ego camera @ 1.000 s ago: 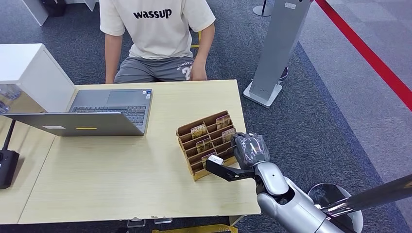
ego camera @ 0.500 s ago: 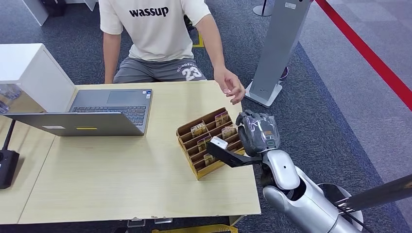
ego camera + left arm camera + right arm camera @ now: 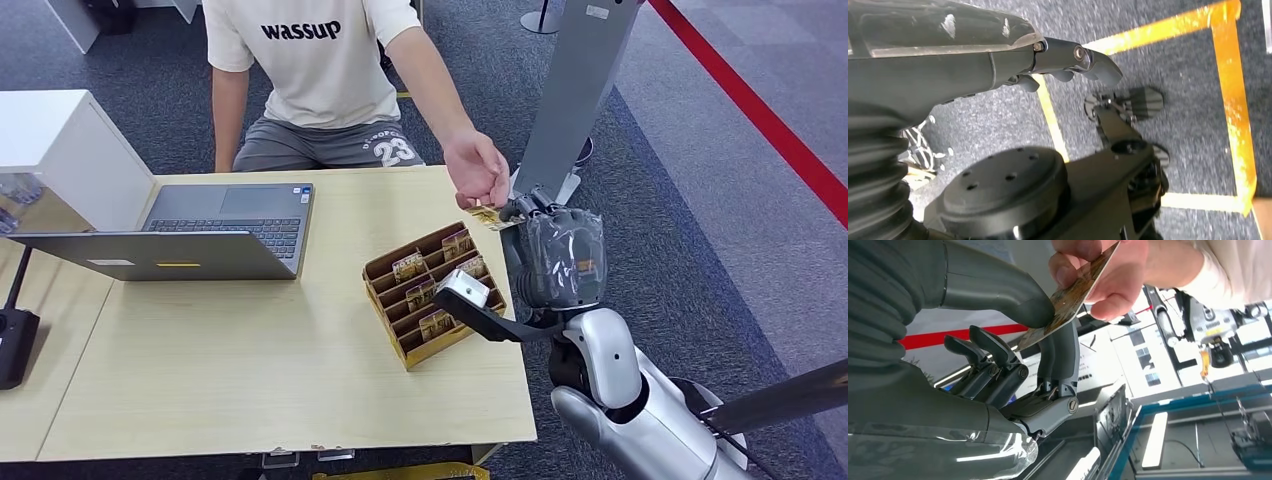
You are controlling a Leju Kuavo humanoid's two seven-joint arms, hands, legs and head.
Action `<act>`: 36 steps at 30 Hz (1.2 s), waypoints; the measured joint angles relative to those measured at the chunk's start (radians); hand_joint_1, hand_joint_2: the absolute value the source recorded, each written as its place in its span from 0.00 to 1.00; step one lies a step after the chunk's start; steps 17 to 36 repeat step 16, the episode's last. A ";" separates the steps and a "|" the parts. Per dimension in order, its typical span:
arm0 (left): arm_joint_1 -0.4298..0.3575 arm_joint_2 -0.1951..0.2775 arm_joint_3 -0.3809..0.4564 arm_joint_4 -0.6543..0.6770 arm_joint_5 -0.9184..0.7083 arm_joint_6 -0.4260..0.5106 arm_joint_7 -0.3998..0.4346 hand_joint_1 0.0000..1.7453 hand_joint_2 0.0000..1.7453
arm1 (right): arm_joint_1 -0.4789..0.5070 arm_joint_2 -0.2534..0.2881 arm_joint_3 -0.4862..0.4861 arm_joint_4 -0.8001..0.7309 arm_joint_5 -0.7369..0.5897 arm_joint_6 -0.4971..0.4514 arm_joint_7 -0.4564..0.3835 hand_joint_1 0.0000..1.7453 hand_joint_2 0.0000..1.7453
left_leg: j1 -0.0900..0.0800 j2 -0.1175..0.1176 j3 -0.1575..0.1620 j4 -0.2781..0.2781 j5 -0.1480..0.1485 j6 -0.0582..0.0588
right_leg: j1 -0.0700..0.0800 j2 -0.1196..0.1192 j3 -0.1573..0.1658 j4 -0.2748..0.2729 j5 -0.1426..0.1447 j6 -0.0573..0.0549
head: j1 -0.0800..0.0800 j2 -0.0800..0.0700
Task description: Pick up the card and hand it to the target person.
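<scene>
- Right hand [image 3: 553, 258], nearest item: raised off the far right corner of the counter [image 3: 250, 380], above and just beyond the card rack. In the right wrist view the thumb [image 3: 1018, 302] and a dark finger pinched the card between them; the remaining fingers [image 3: 983, 357] lay curled in and apart from it.
- Left hand [image 3: 1068, 60]: hung low at the robot's side over dark carpet with yellow floor tape. Fingers lay loosely extended with nothing between them; judged slack and unloaded.
- Card [image 3: 1068, 297]: patterned brown and gold, held clear of the counter between the right hand and the person's hand, touched by both. In the head view it appeared as a small pale slip [image 3: 487, 216] at the meeting point of the two hands.
- Card rack [image 3: 430, 295]: wooden, tiered, on the right side of the counter, with several like cards standing in its slots. Beside the right hand, not touched by it.
- Laptop [image 3: 190, 235]: open, on the left half of the counter, well apart from the exchange.
- Person's hand [image 3: 478, 172]: reached across the far corner of the counter, fingers closed on the card's far edge.
- Person [image 3: 310, 70]: seated behind the counter, pale printed shirt, grey shorts.
- Step in hand, as judged: the handover itself, with pickup complete and both parties gripping.
- Next move, as judged: the right hand's pinch would need to ease so the card passes without tugging, then the arm to draw back clear of the rack.
</scene>
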 joint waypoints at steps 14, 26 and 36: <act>0.000 0.000 0.019 0.000 0.004 0.017 0.015 0.00 0.00 | 0.019 0.038 -0.024 0.045 -0.483 -0.026 -0.185 0.00 1.00 | 0.000 0.000 0.000 0.000 0.000 0.000 | 0.000 0.000 0.000 0.000 0.000 0.000 | 0.000 0.000; 0.000 0.000 0.019 0.000 0.003 0.032 0.012 0.00 0.00 | 0.025 0.041 -0.032 0.051 -0.676 -0.006 -0.250 0.00 1.00 | 0.000 0.000 0.000 0.000 0.000 0.000 | 0.000 0.000 0.000 0.000 0.000 0.000 | 0.000 0.000; 0.000 0.000 0.019 0.000 0.003 0.032 0.012 0.00 0.00 | 0.025 0.041 -0.032 0.051 -0.676 -0.006 -0.250 0.00 1.00 | 0.000 0.000 0.000 0.000 0.000 0.000 | 0.000 0.000 0.000 0.000 0.000 0.000 | 0.000 0.000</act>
